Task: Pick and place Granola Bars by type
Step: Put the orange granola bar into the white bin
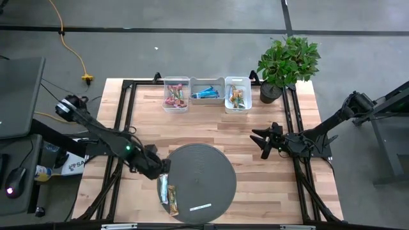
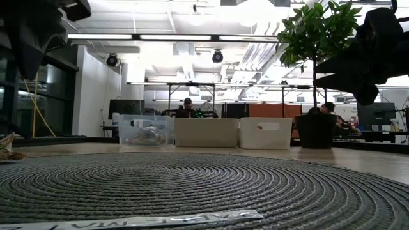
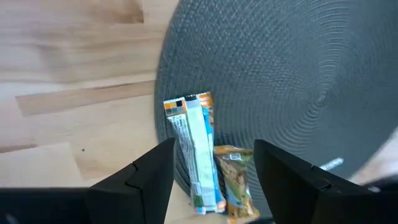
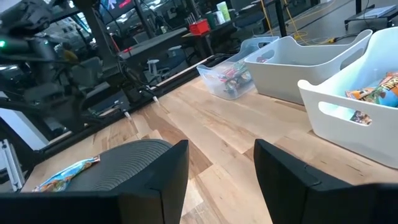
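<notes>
Label strip (image 1: pixel 200 207): thin, white, flat on the near part of the mat; in the low view cut off by the lower edge, print unreadable.
Mat (image 1: pixel 211 169): round, grey, woven, at the near middle of the desk (image 1: pixel 223 124).
Granola Bars on the mat edge (image 1: pixel 167 193): two, side by side at the mat's left rim, partly on the wood; from the left wrist, a blue-and-white wrapper (image 3: pixel 196 149) with an orange end, touching a brown-orange one (image 3: pixel 235 180) whose lower end is cut off.
Left gripper (image 1: pixel 157 168): just above those two bars, fingers spread, holding nothing; the blue-and-white bar between them in the wrist view; touching or apart, hard to tell.
Right gripper (image 1: pixel 263 142): at the right of the desk, well apart from the mat, fingers spread and empty.
Bins (image 1: pixel 208 94): three in a row at the far edge, touching; clear one at left with red-pink wrappers, middle white one with blue wrappers, right white one with brown-orange-green wrappers.
Plant (image 1: pixel 287 61): potted, just beside the right bin, at the far right corner.
Hidden: bin contents masked by the walls in the low view, except a blur through the clear bin.
Room beyond: people at benches, too small to make out.
</notes>
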Controlling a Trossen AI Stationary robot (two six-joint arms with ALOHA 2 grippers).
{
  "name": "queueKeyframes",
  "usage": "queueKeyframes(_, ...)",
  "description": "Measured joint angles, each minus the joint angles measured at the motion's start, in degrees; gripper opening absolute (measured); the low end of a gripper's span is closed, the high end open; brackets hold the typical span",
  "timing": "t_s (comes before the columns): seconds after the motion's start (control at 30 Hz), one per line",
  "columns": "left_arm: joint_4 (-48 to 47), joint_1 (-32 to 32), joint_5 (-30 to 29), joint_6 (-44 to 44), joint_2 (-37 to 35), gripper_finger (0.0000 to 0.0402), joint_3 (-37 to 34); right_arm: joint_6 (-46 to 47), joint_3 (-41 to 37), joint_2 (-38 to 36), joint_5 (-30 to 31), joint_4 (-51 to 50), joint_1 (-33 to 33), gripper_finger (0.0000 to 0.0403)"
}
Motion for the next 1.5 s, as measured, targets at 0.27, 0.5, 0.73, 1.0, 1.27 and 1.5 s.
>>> queueKeyframes(0.27,0.0,0.1,1.3,-0.4,11.3,0.0211,6.5,-0.1,0.0,0.0,0.1,-0.1,0.0,0.0165)
queueKeyframes(0.5,-0.5,0.1,6.7,0.0,17.5,0.0211,10.3,-0.1,0.0,0.0,0.0,0.0,0.0,0.0165)
queueKeyframes(0.73,-2.3,0.1,9.4,-0.1,20.0,0.0211,10.9,-0.1,0.0,0.0,0.0,0.0,0.0,0.0165)
queueKeyframes(1.0,-1.2,0.1,10.5,-0.2,22.4,0.0211,10.9,-0.1,0.0,0.0,-0.2,0.1,0.0,0.0165)
queueKeyframes(1.27,-0.5,0.1,8.8,-0.8,22.5,0.0211,10.8,-0.1,0.0,0.0,-0.2,-0.3,0.0,0.0165)
queueKeyframes(1.5,-1.7,0.1,7.4,-1.3,22.5,0.0211,10.8,-0.1,0.0,0.0,-0.2,-0.3,0.0,0.0165)
